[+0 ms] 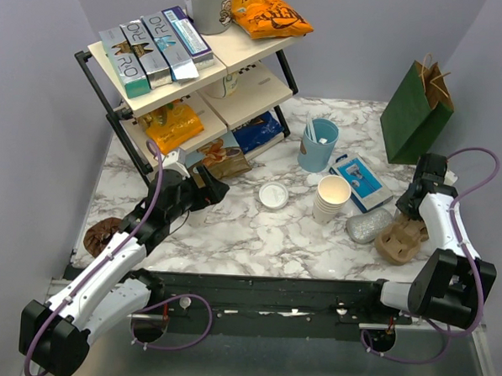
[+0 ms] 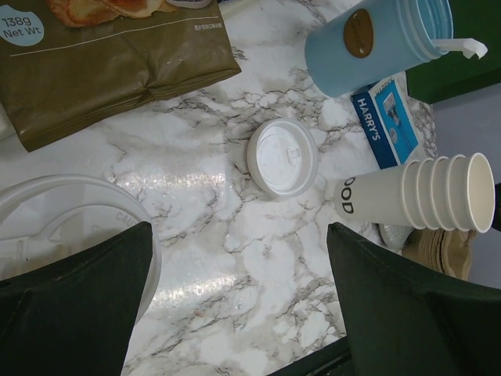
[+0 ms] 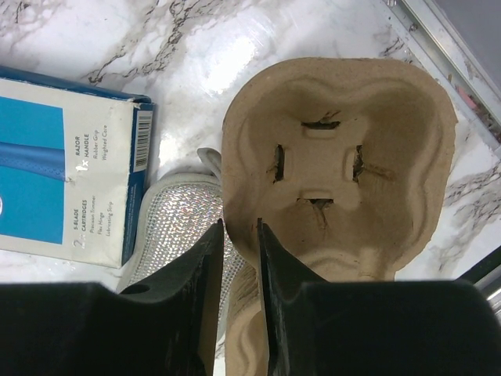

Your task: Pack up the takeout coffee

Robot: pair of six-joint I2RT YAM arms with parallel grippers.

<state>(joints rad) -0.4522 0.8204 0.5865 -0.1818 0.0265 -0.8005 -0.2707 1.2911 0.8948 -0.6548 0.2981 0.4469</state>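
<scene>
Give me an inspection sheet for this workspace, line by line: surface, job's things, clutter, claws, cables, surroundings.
Surface: white-and-grey marble tabletop, no spills seen.
Job's things: round white plastic lid with raised lettering, close beside the left claw, likely the coffee's top; cup beneath hidden.
Clutter: second round white lid mid-table; stack of cream paper cups; light blue cup of white sticks; blue razor box; silver glitter pouch.
Claws: left claw wide open, empty; right claw narrow, straddling the rim of the brown moulded-pulp cup carrier; grip uncertain.
Cables: purple cables looped beside both arms.
Surroundings: black-framed shelf rack of boxes and snack bags; dark green paper bag at back right.
</scene>
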